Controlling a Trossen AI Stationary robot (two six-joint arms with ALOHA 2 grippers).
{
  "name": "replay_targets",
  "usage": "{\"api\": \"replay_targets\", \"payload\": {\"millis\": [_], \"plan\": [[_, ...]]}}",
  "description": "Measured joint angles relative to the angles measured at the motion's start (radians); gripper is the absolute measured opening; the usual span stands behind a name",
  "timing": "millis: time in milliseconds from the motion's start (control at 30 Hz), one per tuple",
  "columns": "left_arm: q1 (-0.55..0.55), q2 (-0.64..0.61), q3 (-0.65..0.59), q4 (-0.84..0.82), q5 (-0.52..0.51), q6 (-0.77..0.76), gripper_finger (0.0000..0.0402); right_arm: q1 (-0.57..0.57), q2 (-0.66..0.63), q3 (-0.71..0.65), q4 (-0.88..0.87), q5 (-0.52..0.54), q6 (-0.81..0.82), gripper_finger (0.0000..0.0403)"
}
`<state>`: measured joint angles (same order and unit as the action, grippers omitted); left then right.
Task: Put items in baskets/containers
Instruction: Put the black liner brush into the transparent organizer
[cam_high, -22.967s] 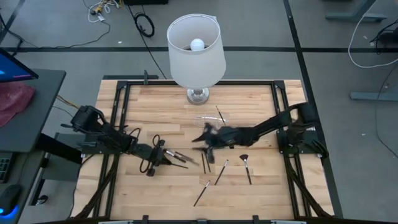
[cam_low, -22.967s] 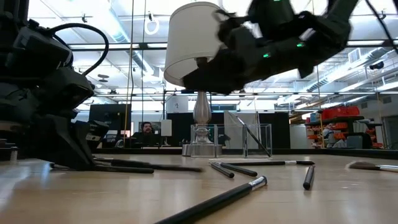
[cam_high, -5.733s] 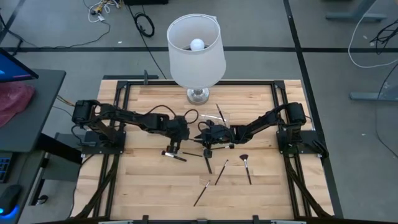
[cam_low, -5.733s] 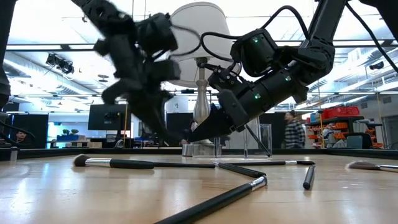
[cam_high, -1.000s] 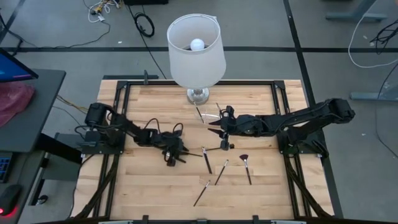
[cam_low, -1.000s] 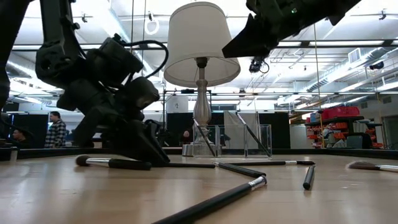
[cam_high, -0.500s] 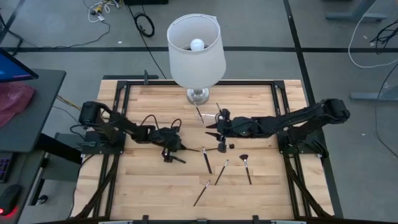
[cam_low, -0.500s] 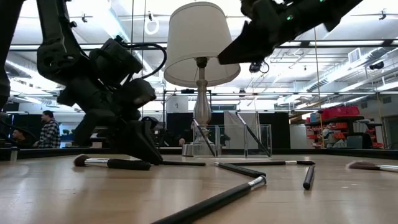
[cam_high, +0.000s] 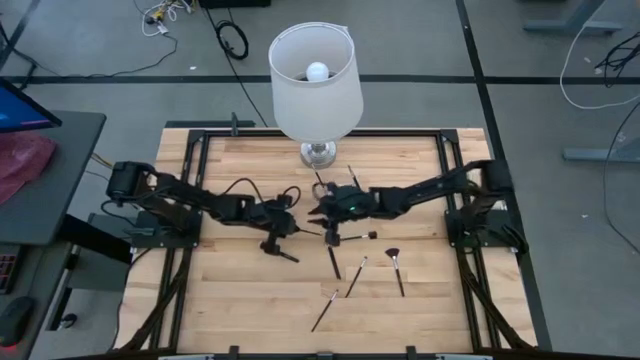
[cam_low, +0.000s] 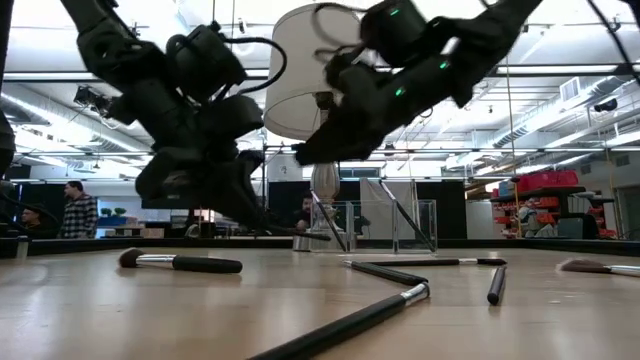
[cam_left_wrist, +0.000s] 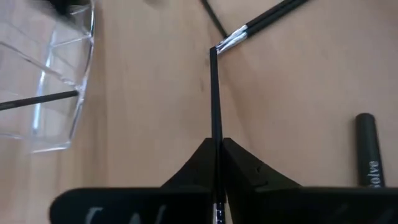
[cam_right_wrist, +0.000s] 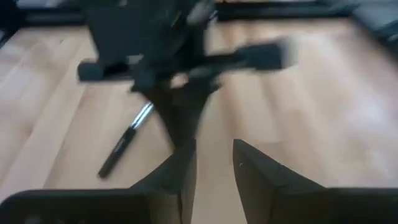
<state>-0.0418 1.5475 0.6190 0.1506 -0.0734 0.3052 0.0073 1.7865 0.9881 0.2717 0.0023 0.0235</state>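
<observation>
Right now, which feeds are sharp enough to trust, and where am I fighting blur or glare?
Left wrist view: sharp on the thin brush pinched in the left gripper; the clear plastic box shows bright edge glints. Right wrist view: motion-smeared beyond the right gripper. Low view: ceiling lights backlight both arms into silhouettes. High view: evenly lit.
</observation>
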Motion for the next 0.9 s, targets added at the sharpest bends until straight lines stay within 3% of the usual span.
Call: {"api": "replay_targets", "payload": {"millis": [167, 333, 900], "plan": [[0.000, -0.002, 0.045, -0.086, -0.025, 0.016, 0.0012, 0.000, 0.134, 0.128, -0.185, -0.022, 0.021, 0.0107], [-0.001, -0.002, 0.045, -0.087, -0.042, 0.032, 0.0015, -0.002, 0.212, 0.206, -0.202, -0.022, 0.036, 0.0107], [-0.001, -0.003, 0.046, -0.069, -0.099, 0.083, 0.0017, -0.013, 0.233, 0.219, -0.198, -0.042, 0.022, 0.0099]]}}
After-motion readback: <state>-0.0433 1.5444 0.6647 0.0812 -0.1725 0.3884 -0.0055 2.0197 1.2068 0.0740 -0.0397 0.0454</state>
